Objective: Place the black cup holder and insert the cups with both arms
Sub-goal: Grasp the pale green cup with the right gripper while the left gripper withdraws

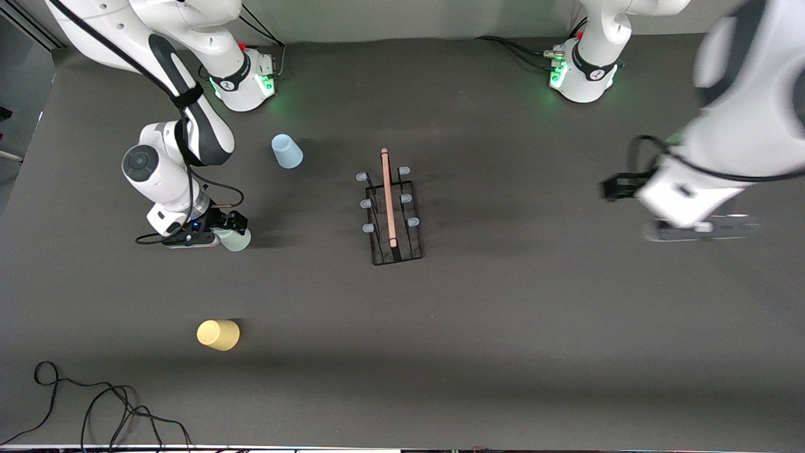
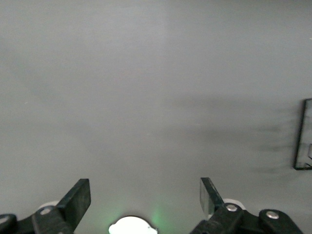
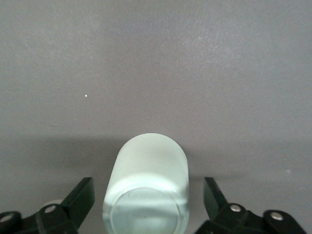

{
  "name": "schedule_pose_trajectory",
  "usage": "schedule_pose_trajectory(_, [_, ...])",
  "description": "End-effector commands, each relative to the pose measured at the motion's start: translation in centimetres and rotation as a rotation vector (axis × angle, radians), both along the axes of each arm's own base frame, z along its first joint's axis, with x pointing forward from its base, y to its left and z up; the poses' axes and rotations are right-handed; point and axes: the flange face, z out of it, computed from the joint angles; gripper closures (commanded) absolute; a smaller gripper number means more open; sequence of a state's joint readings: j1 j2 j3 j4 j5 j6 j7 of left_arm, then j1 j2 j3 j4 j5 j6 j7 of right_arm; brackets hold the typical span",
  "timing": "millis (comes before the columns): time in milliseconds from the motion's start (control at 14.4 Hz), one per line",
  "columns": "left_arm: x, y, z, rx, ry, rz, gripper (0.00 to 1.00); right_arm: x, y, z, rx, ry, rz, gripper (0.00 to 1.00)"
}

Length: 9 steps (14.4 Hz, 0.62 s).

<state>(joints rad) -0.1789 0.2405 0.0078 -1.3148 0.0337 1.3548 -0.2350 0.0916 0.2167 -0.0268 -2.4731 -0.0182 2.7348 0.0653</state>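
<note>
The black cup holder (image 1: pixel 395 220) stands mid-table with its wooden rod on top; its edge shows in the left wrist view (image 2: pixel 304 141). My right gripper (image 1: pixel 227 234) is low at the pale green cup (image 1: pixel 238 240). Its fingers are open on either side of the cup (image 3: pixel 148 185) and do not touch it (image 3: pixel 148 187). The cup's closed base faces the wrist camera. The light blue cup (image 1: pixel 287 151) stands farther from the front camera, near the right arm's base. The yellow cup (image 1: pixel 218 335) stands nearer. My left gripper (image 1: pixel 703 228) (image 2: pixel 146 187) is open and empty over bare table at the left arm's end.
Loose black cables (image 1: pixel 94 409) lie at the table's front corner at the right arm's end. The dark grey table top (image 1: pixel 534 327) stretches between the holder and the left gripper.
</note>
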Motion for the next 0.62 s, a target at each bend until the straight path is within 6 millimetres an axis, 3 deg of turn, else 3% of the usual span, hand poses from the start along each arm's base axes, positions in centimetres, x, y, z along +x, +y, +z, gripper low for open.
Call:
schedule_pose_trajectory(0, [-0.2, 5.8, -1.5, -0.019, -0.001, -0.018, 0.01, 0.2, 0.2, 0.5, 0.001, -0.004, -0.002, 0.42])
schedule_pose_trajectory(69, [-0.3, 7.9, -2.2, -0.033, -0.006, -0.045, 0.02, 0.2, 0.2, 0.8, 0.0, 0.008, -0.003, 0.56])
schedule_pose_trajectory(139, [-0.7, 9.4, -3.2, -0.038, -0.016, -0.053, 0.02, 0.3, 0.2, 1.9, 0.0, 0.013, -0.003, 0.61])
schedule_pose_trajectory(278, [-2.1, 11.2, -4.0, -0.056, -0.056, -0.067, 0.02, 1.0, 0.5, 6.0, 0.001, 0.01, 0.0, 0.62])
schedule_pose_trajectory(417, [-4.1, 10.7, -5.0, -0.055, -0.091, -0.078, 0.02, 1.9, 0.7, 10.9, 0.0, 0.019, 0.003, 0.61])
schedule_pose_trajectory(556, [-4.3, 10.2, -4.5, -0.053, -0.109, -0.09, 0.01, 3.3, 0.8, 17.0, -0.004, 0.057, 0.007, 0.62])
